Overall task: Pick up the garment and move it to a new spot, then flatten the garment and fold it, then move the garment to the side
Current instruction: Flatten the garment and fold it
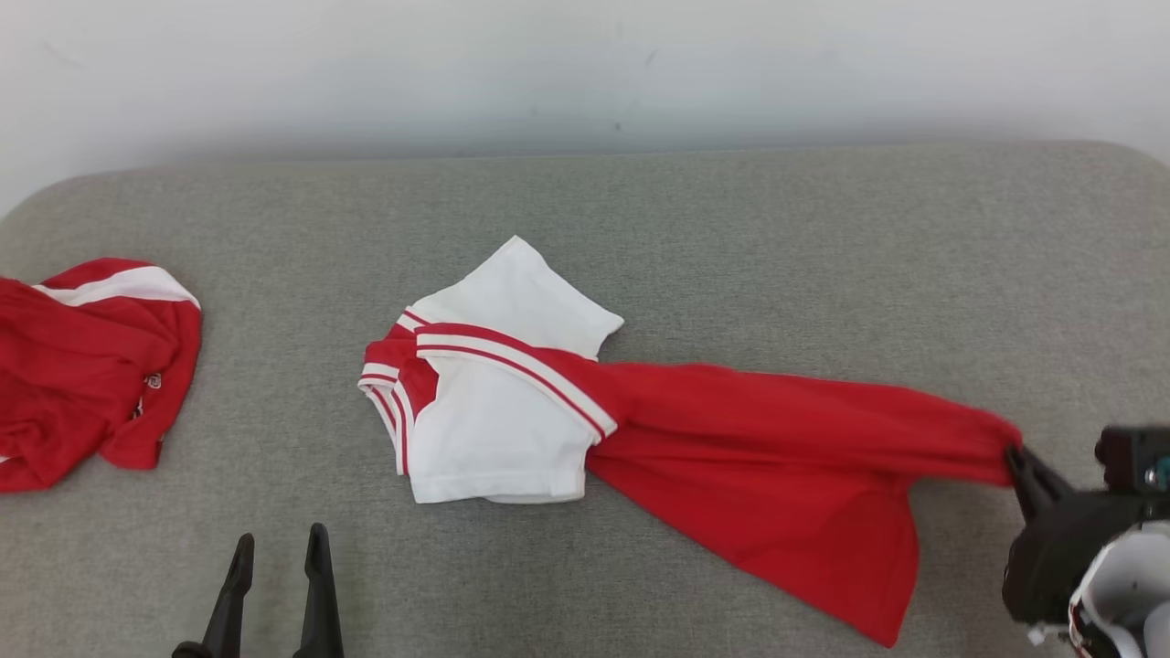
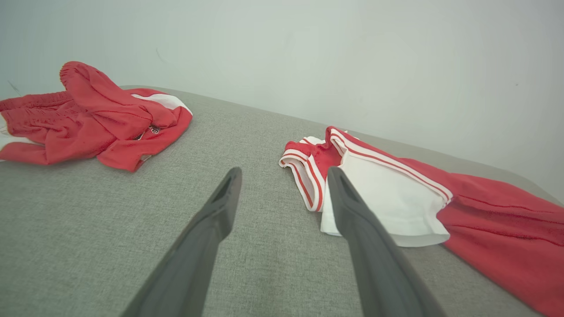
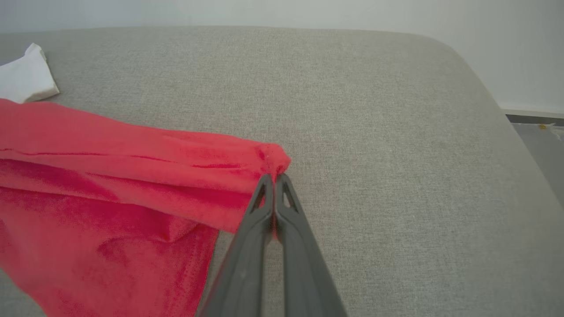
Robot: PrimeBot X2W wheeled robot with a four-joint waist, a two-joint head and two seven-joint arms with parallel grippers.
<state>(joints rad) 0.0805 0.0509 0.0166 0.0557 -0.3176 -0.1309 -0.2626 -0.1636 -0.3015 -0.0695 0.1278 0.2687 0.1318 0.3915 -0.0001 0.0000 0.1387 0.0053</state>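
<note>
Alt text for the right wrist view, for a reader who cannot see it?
The right end effector, shut, pinches a bunched end of the red and white garment, which trails left across the grey padded surface.

Bare cushion (image 1: 274,439) lies between garment (image 1: 713,429) and red heap (image 1: 82,375).

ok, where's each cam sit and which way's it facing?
Head view: on the head, facing forward and down at the surface; garment mid-frame, left gripper open lower left, right gripper shut on its red end at right.
Left wrist view: on that wrist, facing along its open fingers toward the garment's white part and a second red garment.
Right wrist view: on that wrist, facing along its shut fingers at the pinched red fabric.
Shared: the garment in all three; the second red garment in head and left wrist.
</note>
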